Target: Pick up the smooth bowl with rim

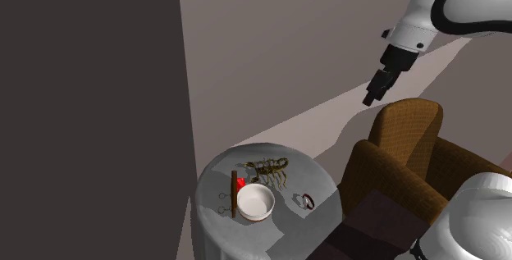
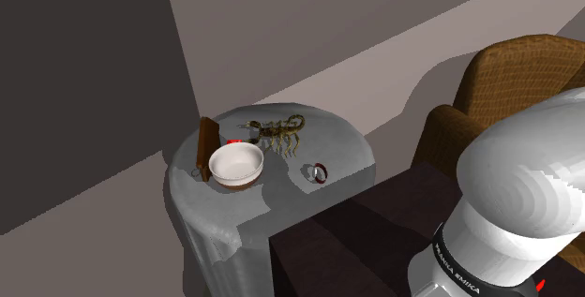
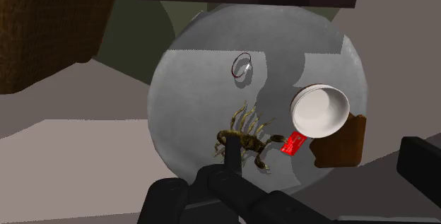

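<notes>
**A:** What step is this?

**B:** Just the approach, I reckon. The gripper (image 1: 371, 96) hangs high above the table, fingers spread wide, nothing in them.

**A:** And the bowl?

**B:** The white bowl (image 1: 256, 202) is on the round table (image 1: 287, 221), at 6 o'clock from the scorpion (image 1: 271, 168) (shoulder view). Next it should drop toward 7 o'clock and straddle the rim.

**A:** Counts?

**B:** One bowl, one scorpion, one ring (image 1: 306, 201) at the bowl's 3 o'clock, one red tag (image 1: 240, 183), one brown board (image 1: 234, 194).

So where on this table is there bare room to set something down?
Bare cloth on the table: between the ring and the scorpion, and between the ring and the bowl. Crowded where bowl, red item, brown board and scorpion bunch together.
</notes>
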Controlling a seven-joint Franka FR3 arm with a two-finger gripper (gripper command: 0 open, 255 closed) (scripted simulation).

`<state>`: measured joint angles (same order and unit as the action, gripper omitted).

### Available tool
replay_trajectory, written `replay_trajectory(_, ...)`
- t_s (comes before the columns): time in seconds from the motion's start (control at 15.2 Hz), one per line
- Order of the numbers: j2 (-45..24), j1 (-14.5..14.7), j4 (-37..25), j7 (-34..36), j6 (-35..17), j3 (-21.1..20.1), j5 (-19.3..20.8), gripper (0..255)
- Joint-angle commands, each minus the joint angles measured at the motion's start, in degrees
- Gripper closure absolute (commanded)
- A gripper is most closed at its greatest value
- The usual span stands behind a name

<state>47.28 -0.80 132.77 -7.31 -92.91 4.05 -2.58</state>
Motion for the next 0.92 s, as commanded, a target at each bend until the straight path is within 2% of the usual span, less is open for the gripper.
replay_trajectory(0.0,0.00,0.00,0.00,0.00,0.00,0.00,0.00,0)
replay_trajectory(0.46,-4.90,1.20,8.92,1.83,-13.30,-2.19,-2.33,0)
replay_trajectory(0.86,-12.56,2.68,13.74,3.03,-25.40,-4.06,-4.58,0)
